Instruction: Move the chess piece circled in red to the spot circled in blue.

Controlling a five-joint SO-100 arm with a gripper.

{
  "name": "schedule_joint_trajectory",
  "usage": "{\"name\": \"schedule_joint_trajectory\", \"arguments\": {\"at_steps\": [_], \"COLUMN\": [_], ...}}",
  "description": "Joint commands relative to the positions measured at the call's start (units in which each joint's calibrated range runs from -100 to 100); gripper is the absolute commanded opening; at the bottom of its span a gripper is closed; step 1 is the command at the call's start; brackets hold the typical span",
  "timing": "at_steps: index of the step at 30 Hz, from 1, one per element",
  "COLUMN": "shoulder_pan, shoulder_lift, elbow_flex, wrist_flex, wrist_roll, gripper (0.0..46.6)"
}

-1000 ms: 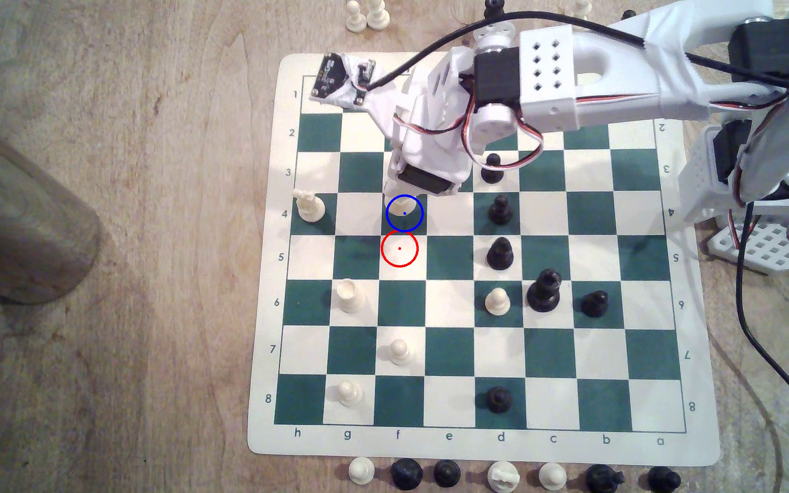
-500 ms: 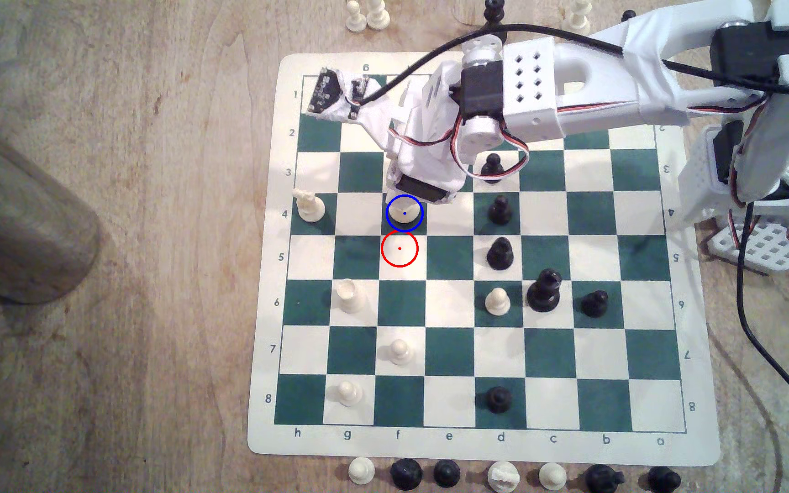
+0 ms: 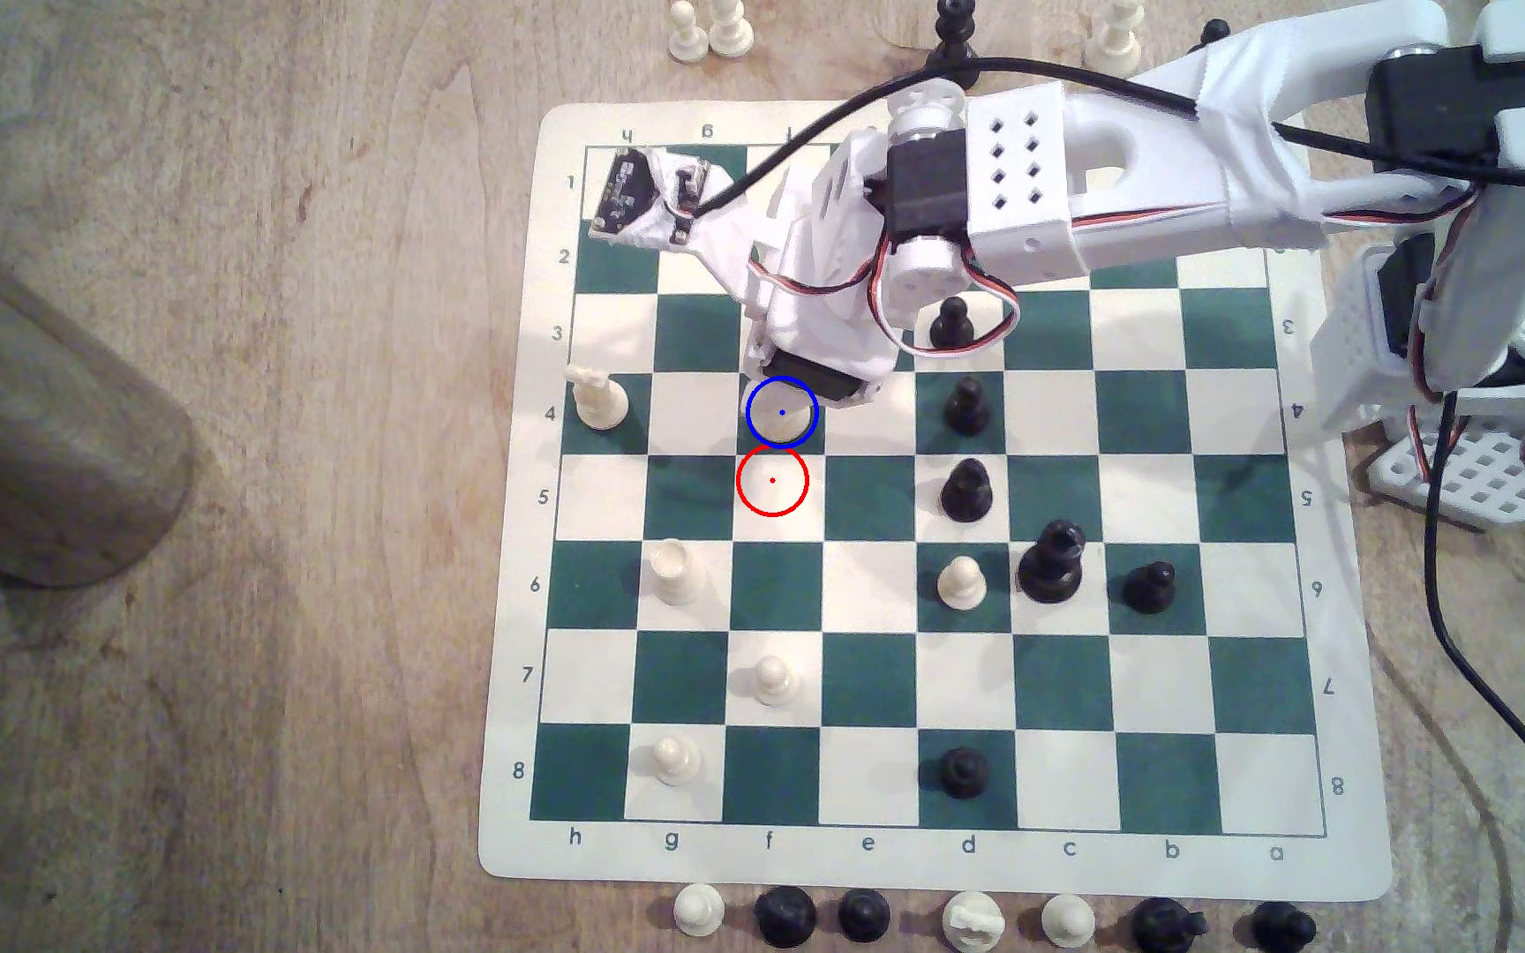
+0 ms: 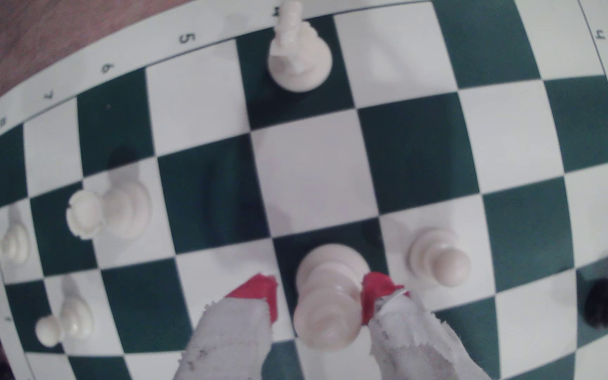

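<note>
The arm reaches in from the exterior view's right, bent down over the board, and its gripper sits right at the piece, which stands on the spot, the dark green square on file f, row 4, with the blue ring around it. In the exterior view the piece shows as a pale round shape inside that ring, partly under the wrist. In the wrist view the red-tipped fingers are parted: one red tip touches the side of the piece, while the other stands clear of it with a gap of board between, so the grip is loose and open, not clamped. The piece looks upright with its base on the green square, though whether it fully rests on the board I cannot tell. The red ring marks the white square just next to the spot, one row toward 5, and no piece stands in it. A white pawn stands on the square beside the piece in the wrist view, and a white piece with a notched top stands at g6. Black pawns line file d, well apart from the gripper. More pieces stand off the board on the counter.
</note>
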Motion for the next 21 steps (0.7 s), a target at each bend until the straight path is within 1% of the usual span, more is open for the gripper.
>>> {"name": "schedule_joint_trajectory", "arguments": {"at_steps": [1,10,12,19,21], "shoulder_pan": [-0.2,0.2,-0.1,0.1,-0.1], "shoulder_lift": [-2.3,-6.9,-10.1,-17.2,-19.9], "elbow_flex": [-2.9,-0.4,1.4,5.5,6.5], "wrist_flex": [-0.2,0.7,2.0,5.8,8.1], "wrist_roll": [-0.3,0.0,0.0,0.4,0.4], "gripper": [18.7,20.6,21.0,21.3,20.7]}}
